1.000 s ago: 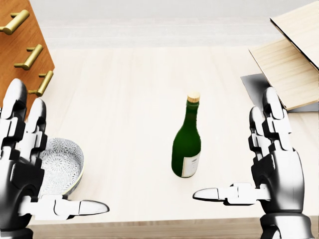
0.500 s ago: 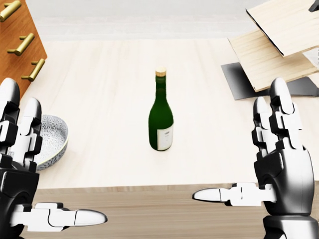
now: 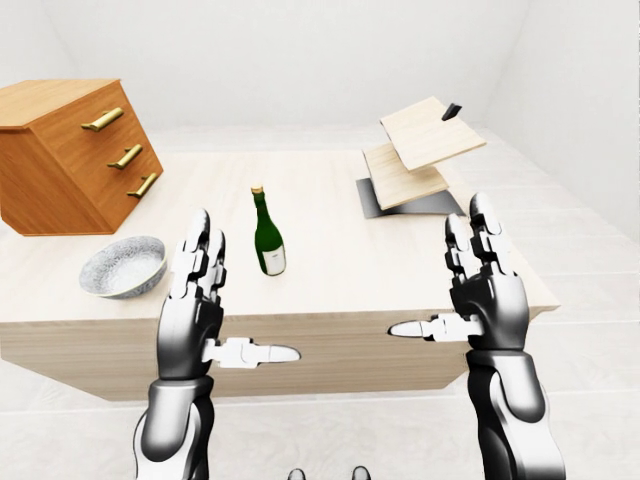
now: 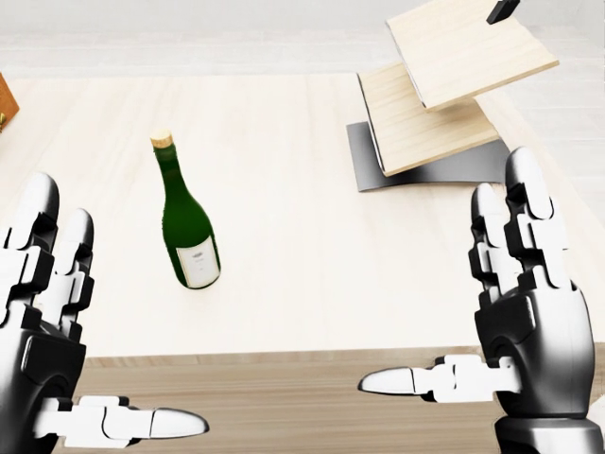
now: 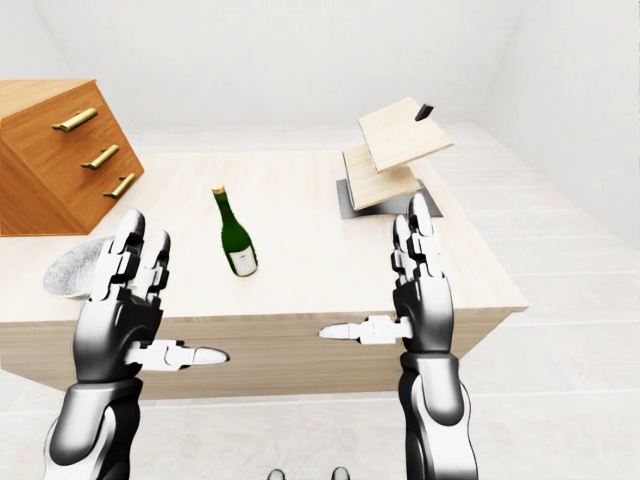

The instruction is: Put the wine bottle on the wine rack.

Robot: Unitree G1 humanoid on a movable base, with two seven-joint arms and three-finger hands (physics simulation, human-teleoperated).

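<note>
Pale wooden table, upright wine bottle, wine rack at right, left robot hand and right robot hand both spread wide, empty

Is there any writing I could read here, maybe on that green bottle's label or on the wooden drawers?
None can be read.
Wine bottle: it carries a pale label with faint grey marks, too small and blurred to read.
Drawer chest: only brass handles, no writing.
Bowl: a speckled pattern, no words.
Wine rack: plain wood.

In the right-eye view the left hand hides part of the bowl near the table's left edge; the drawer chest is cropped.
</note>
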